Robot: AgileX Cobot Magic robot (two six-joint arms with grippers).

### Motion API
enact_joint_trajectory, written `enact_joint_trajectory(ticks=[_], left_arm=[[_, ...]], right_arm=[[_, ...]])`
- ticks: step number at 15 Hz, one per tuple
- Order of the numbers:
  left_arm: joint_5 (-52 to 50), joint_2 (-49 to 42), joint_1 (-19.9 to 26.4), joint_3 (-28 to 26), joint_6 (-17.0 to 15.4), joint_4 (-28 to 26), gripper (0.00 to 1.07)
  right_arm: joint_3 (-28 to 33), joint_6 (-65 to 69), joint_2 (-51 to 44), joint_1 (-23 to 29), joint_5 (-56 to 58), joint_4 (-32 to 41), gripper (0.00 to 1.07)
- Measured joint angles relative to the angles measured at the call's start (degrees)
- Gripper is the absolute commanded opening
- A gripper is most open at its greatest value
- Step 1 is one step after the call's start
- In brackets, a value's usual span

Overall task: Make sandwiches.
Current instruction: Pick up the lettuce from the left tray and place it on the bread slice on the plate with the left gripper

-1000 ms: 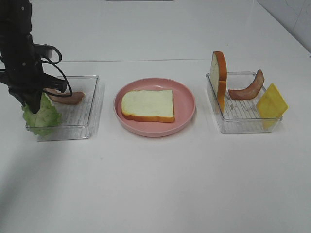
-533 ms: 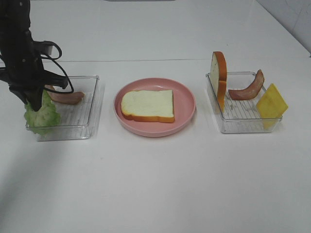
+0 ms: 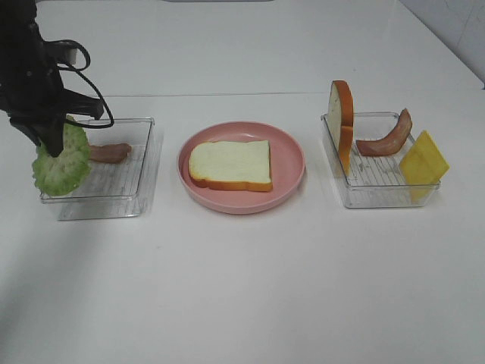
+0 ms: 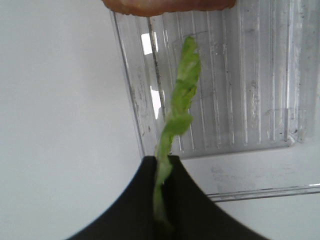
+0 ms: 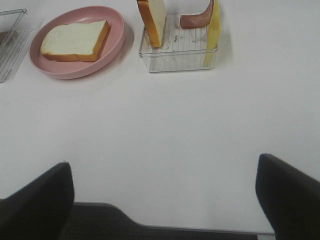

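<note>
The lettuce leaf [image 3: 62, 161] is held by the left gripper [image 3: 53, 145]. The gripper is closed tight on the leaf's upper edge, and the leaf is seen hanging down from it over the near left part of the left tray [image 3: 144, 171]. Whether the leaf touches the tray floor cannot be told. In the left wrist view the leaf is shown edge-on, pinched btw. the two black fingers, w/ the ribbed tray floor behind it. The left bacon strip [image 3: 110, 152] is laid flat in the far part of the same tray, just beside the leaf.

The pink plate [image 3: 292, 155] is placed in the middle of the counter [image 3: 242, 288], btw. the two trays. The flat bread slice [image 3: 231, 164] is laid on it, white face up.

In the right tray [image 3: 379, 199], the upright bread slice [image 3: 342, 121] is stood on its edge at the wall nearest the plate. The right bacon strip [image 3: 386, 138] is leaned up at the far side, and the cheese square [image 3: 423, 161] is tilted at the outer wall.

The right gripper [image 5: 164, 167] is seen in the right wrist view only. Its fingers are spread wide and nothing is held. It is kept over bare counter, well apart from the right tray.
</note>
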Motion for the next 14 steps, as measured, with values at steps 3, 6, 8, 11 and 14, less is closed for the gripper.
enact_joint_trajectory(ticks=[3, 6, 8, 11, 14], left_arm=[[-0.34, -4.3, -0.86, -0.46, 2.12, -5.67, 0.0], [-0.23, -6.02, -3.27, -4.98, 5.61, -14.38, 0.0], [-2.52, -6.02, -5.27, -6.82, 10.37, -23.55, 0.0], [-4.7, -4.18, -6.47, -6.99, 17.59, -34.21, 0.0], [-5.39, 1.83, -7.05, -8.08, 26.53, -47.1, 0.0]], right_arm=[[0.0, 0.0, 0.0, 0.0, 0.0, 0.0, 0.94], [0.0, 0.0, 0.0, 0.0, 0.0, 0.0, 0.94], [0.0, 0.0, 0.0, 0.0, 0.0, 0.0, 0.94], [0.0, 0.0, 0.0, 0.0, 0.0, 0.0, 0.94], [0.0, 0.0, 0.0, 0.0, 0.0, 0.0, 0.94]])
